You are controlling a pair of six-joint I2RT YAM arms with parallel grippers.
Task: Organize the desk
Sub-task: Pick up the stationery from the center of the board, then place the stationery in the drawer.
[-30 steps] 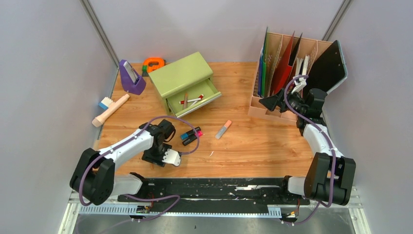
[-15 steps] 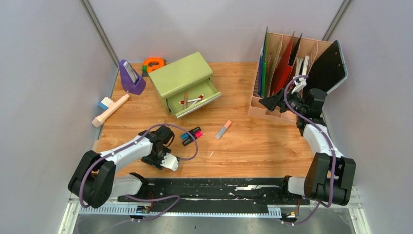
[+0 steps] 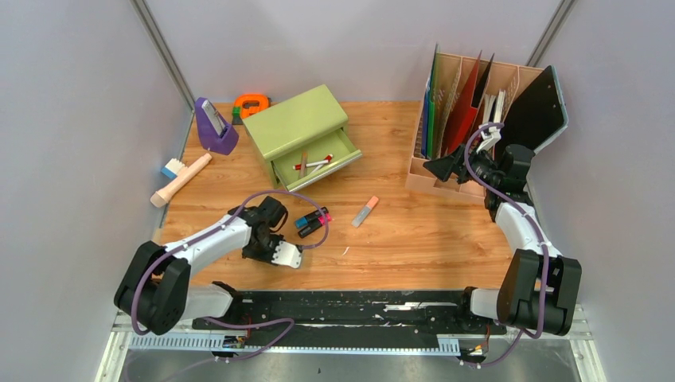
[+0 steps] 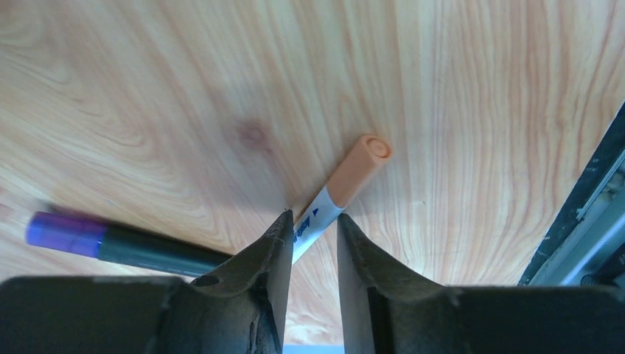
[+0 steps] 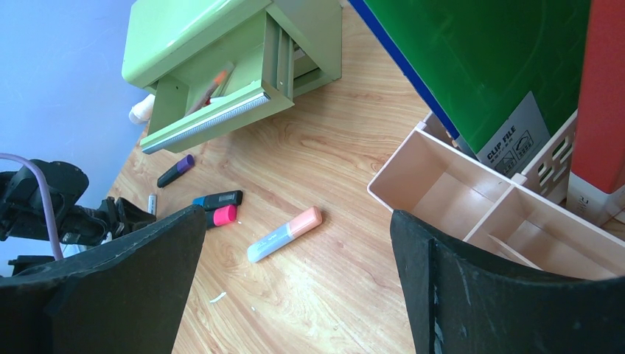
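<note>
Pen pickup under way on a cluttered desk (image 4: 184, 81): the left gripper (image 4: 313, 225) stands low over the orange-brown wood, which spreads beneath and ahead of its jaws. They are drawn narrow to either side of the white barrel of an orange-capped marker (image 4: 346, 181), whose cap juts out beyond the fingertips. A sliver of wood shows beside the barrel, so whether the jaws already pinch it cannot be told. A purple-capped marker (image 4: 110, 240) lies just outside the left jaw. Across the table the right gripper (image 5: 297, 214) hangs with jaws spread wide and nothing between them, the file organiser (image 5: 457, 192) just off its right jaw. The step in hand looks to be gathering loose pens. The next move would call for a firm squeeze, then a clean lift that leaves the purple marker undisturbed, likely toward the open green drawer chest (image 3: 298, 127).
</note>
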